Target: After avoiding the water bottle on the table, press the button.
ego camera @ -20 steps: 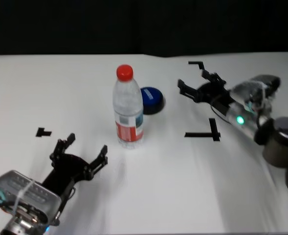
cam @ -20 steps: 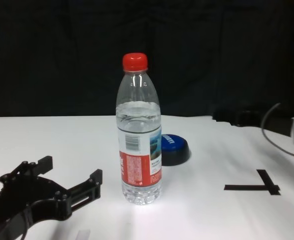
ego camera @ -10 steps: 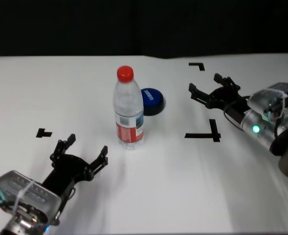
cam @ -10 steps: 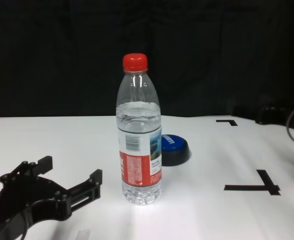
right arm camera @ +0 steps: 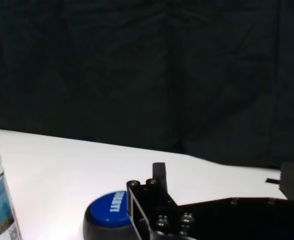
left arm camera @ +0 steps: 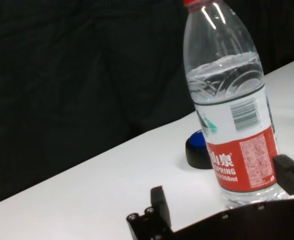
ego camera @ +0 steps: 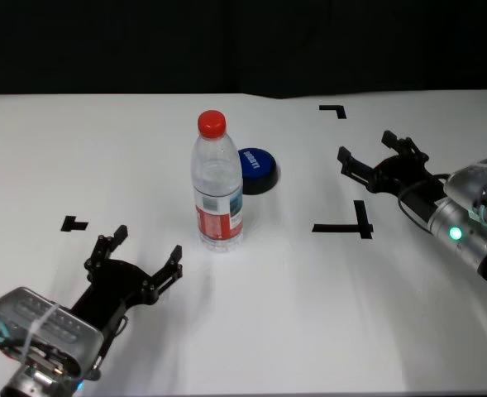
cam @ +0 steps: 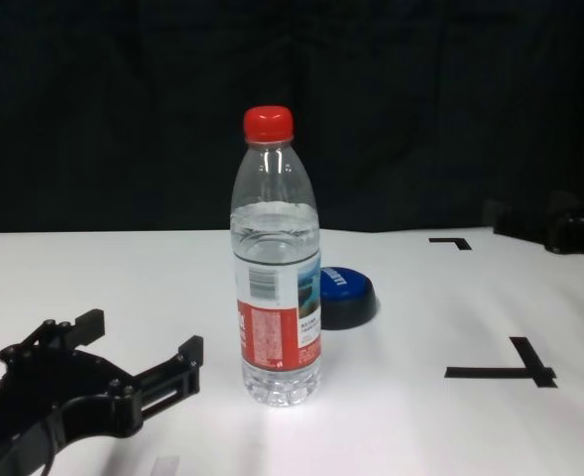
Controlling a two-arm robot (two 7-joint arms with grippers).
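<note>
We find the button [ego camera: 257,169] flat on the bench [ego camera: 268,306], dome up, behind the upright water bottle [ego camera: 217,184]. Our right gripper [ego camera: 381,163], spread wide and empty, hovers well right of it; the left gripper [ego camera: 136,263] rests spread wide near the bottle.

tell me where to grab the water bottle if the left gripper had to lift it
Probably the labelled middle of the water bottle, approached level from the left gripper side. It stands upright, its body is straight and round there, and the button sits behind it, away from that approach.
</note>
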